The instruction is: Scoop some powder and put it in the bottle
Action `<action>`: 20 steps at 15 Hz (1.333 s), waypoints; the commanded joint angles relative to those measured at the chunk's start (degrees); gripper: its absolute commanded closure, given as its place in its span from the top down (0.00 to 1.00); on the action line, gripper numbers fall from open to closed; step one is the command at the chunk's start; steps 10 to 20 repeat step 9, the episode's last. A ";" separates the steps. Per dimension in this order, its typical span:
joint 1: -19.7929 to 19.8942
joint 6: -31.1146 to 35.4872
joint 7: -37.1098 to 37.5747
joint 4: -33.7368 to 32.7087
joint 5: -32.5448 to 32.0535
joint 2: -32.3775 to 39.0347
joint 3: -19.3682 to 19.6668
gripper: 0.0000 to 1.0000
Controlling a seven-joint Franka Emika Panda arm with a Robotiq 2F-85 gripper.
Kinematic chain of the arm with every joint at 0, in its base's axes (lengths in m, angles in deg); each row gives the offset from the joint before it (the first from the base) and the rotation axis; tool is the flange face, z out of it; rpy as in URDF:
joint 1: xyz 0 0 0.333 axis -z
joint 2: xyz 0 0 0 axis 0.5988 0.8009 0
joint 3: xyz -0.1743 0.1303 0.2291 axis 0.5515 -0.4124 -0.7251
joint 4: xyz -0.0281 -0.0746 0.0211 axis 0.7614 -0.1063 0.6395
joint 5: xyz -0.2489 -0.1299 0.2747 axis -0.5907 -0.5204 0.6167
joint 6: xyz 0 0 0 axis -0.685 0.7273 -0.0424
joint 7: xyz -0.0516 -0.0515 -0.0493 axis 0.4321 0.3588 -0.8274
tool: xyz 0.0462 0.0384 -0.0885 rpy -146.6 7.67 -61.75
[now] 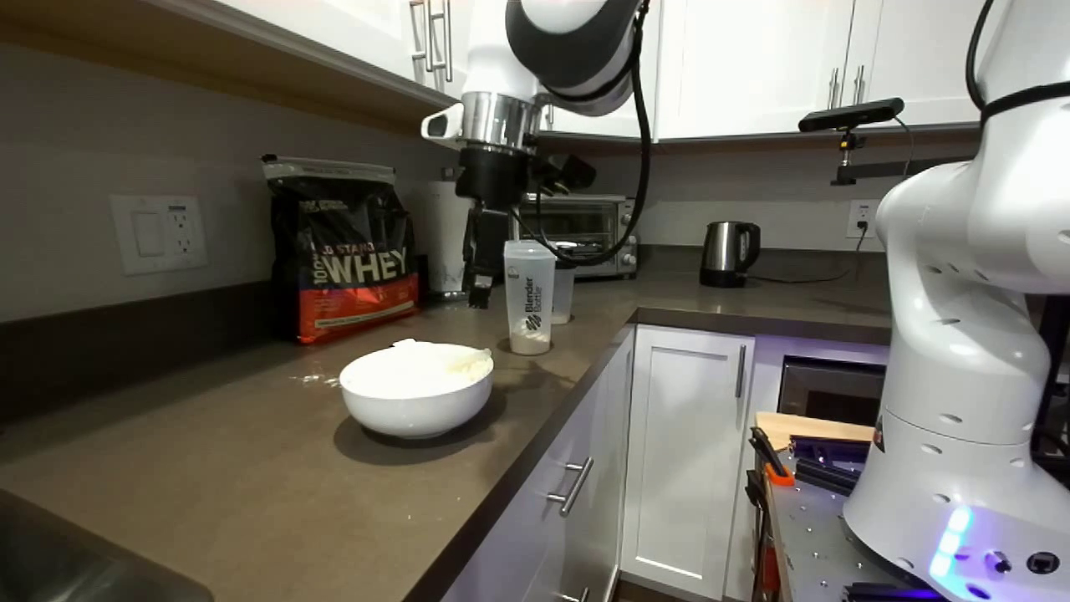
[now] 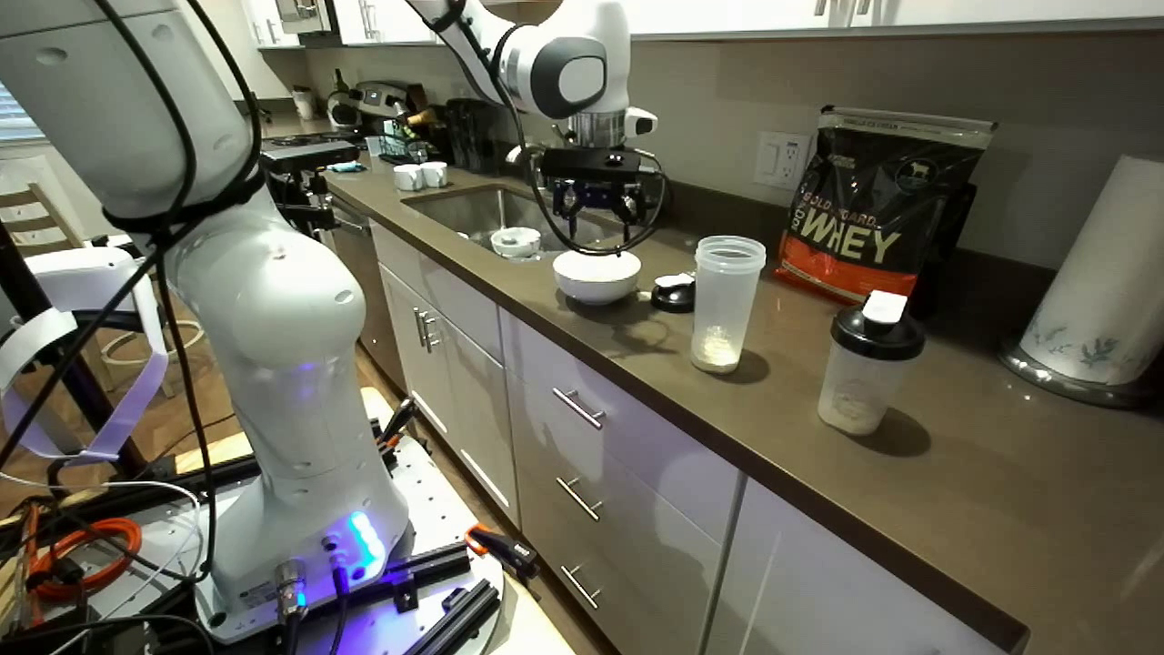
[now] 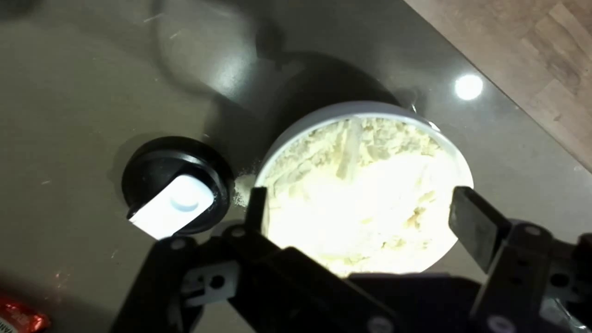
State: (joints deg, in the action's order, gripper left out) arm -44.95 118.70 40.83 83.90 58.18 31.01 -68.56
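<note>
I see pale powder (image 3: 356, 203) heaped in a bowl (image 1: 415, 413); nearby stands the translucent bottle (image 1: 528, 298), upright, powder low inside

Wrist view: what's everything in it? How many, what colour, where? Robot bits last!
Countertop: 1, grey-brown, across the picture
Bowl: 1, white, on the countertop
Powder: 1 heap, pale cream, in the bowl
Strip: 1, see-through, in the bowl, maybe a scoop handle
Shaker lid: 1, black and white, on the countertop, picture-left of the bowl
Spilled powder: 1 patch, pale, between lid and bowl
Whey bag: 1, red corner showing, bottom left
Floor: 1, light brown, top right
Hand: 1, black, open, over the bowl
Fingers: 2, black and grey, spread apart
</note>
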 commanded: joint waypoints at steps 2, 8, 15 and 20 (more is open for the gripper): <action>1.06 -0.85 0.88 2.81 -3.64 -5.69 0.48 0.99; 0.28 -0.61 0.20 2.67 -5.42 -6.33 1.53 1.00; 0.26 -0.63 0.21 2.88 -5.47 -6.62 1.56 1.00; 0.26 -0.63 0.21 2.88 -5.47 -6.62 1.56 1.00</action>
